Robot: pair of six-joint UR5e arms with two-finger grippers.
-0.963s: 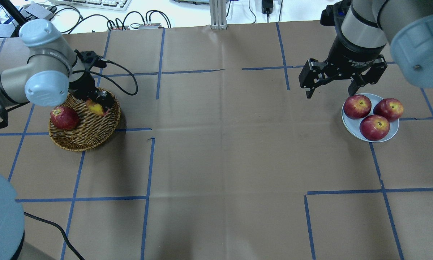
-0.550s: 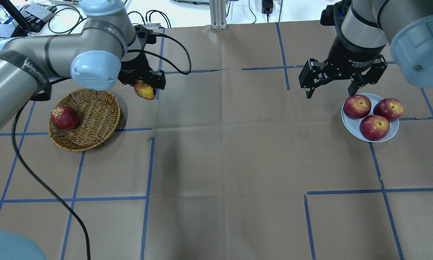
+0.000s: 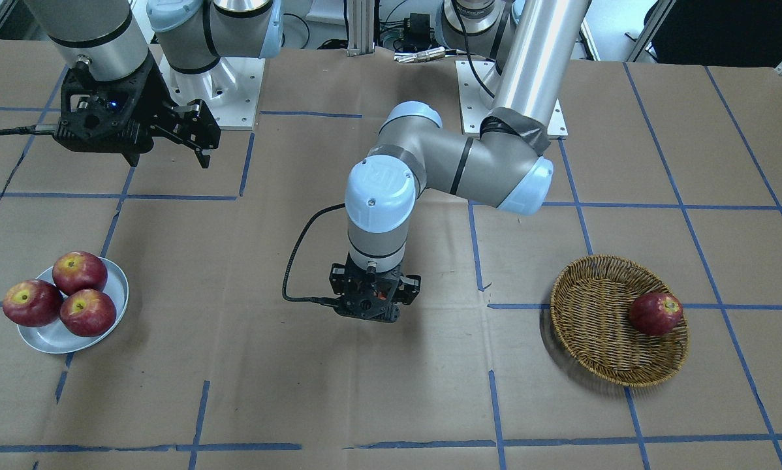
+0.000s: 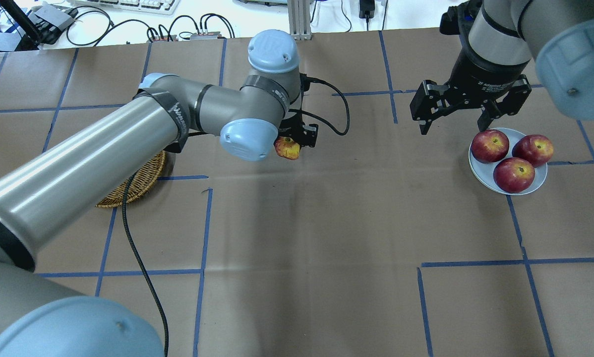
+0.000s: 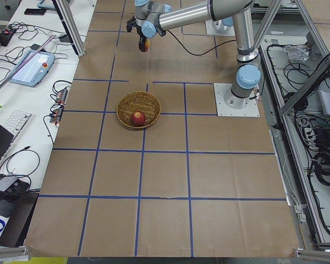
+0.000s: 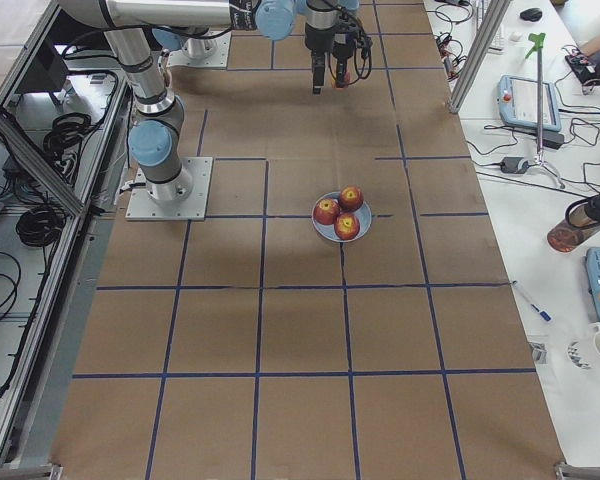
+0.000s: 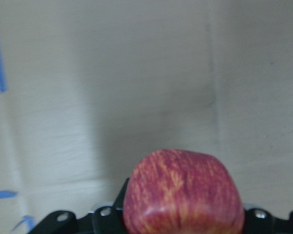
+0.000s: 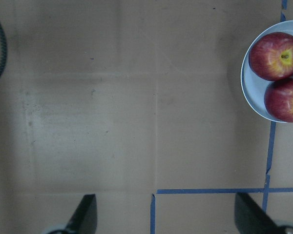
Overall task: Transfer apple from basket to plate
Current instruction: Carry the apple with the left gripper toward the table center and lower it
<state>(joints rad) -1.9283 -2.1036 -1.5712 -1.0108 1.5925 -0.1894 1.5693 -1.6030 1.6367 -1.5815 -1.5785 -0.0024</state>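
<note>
My left gripper (image 4: 293, 144) is shut on the small streaked apple (image 4: 287, 148) and holds it above the bare paper near the table's middle; it fills the lower left wrist view (image 7: 183, 192). The wicker basket (image 3: 593, 320) stands on my left, with one dark red apple (image 3: 655, 313) in it; my arm hides most of it in the overhead view (image 4: 138, 186). The white plate (image 4: 535, 186) on my right carries three dark red apples (image 4: 490, 146). My right gripper (image 4: 458, 119) hangs open and empty just beyond the plate's left rim.
Brown paper with blue tape lines covers the table. My left arm's long forearm (image 4: 89, 158) stretches across the left half. A black cable (image 4: 138, 258) trails from it. The plate's edge shows in the right wrist view (image 8: 249, 97).
My left gripper has lifted the streaked apple out of the basket and carried it right, from the basket to the table's middle. My right arm has not moved.
</note>
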